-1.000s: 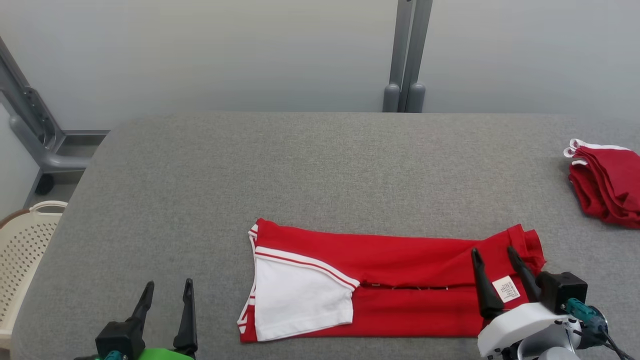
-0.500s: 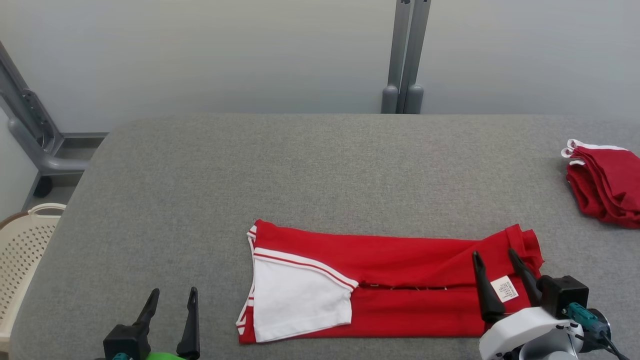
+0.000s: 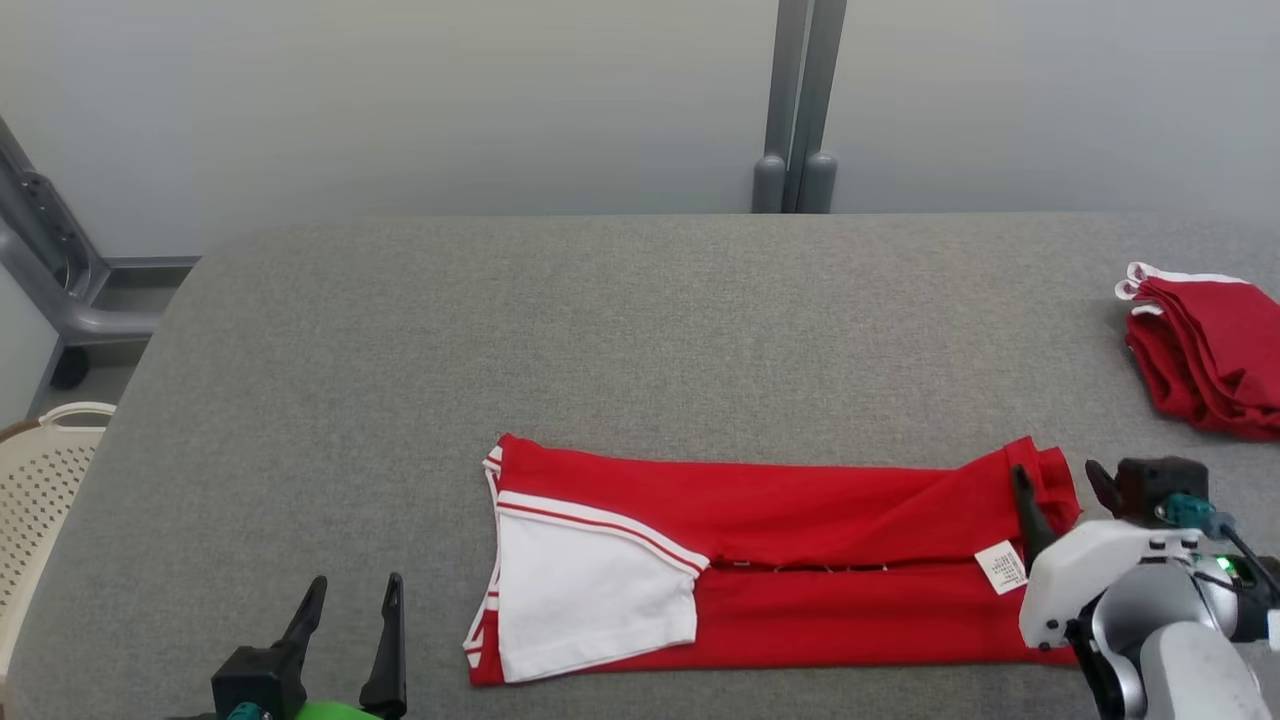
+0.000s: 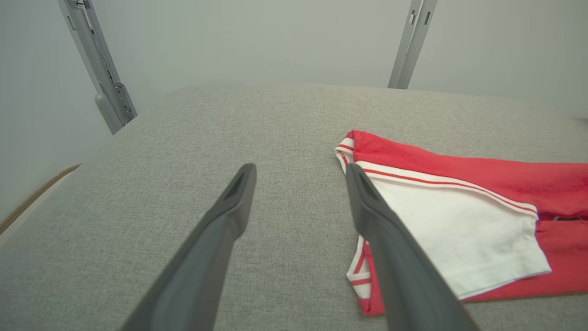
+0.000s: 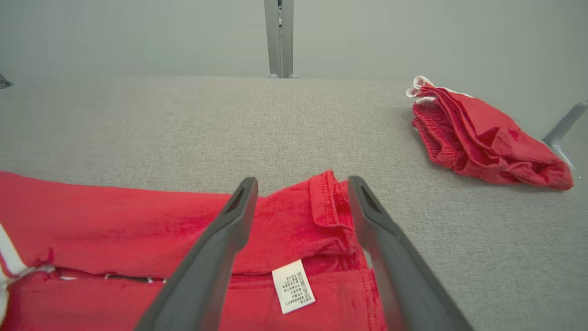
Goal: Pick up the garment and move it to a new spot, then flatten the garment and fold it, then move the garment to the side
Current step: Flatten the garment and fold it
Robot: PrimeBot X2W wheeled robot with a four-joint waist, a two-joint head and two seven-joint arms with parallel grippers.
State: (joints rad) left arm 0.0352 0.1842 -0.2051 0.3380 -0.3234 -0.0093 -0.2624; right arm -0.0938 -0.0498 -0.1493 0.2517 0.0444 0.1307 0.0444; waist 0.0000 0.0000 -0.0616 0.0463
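Garment [image 3: 800, 560], red with a white sleeve, lies folded in a long strip across the lower middle of the frame on the grey bench [image 3: 600, 320]. At lower left, my left end effector [image 3: 357, 580] hovers spread wide, holding nothing. At lower right, my right end effector [image 3: 1055, 468] is also spread wide over the strip's right end, gripping nothing. A second red pile [image 3: 1205, 350] sits at the right edge

My right forearm [image 3: 1090, 580] covers the near right corner of the garment [image 3: 800, 520], so I cannot tell how the hem lies there. Print on its white label [image 5: 293, 286] is too small to read. The folded red pile [image 3: 1200, 350] runs off the head view's right edge; the pale basket [image 3: 40, 490] is cut at the left edge.
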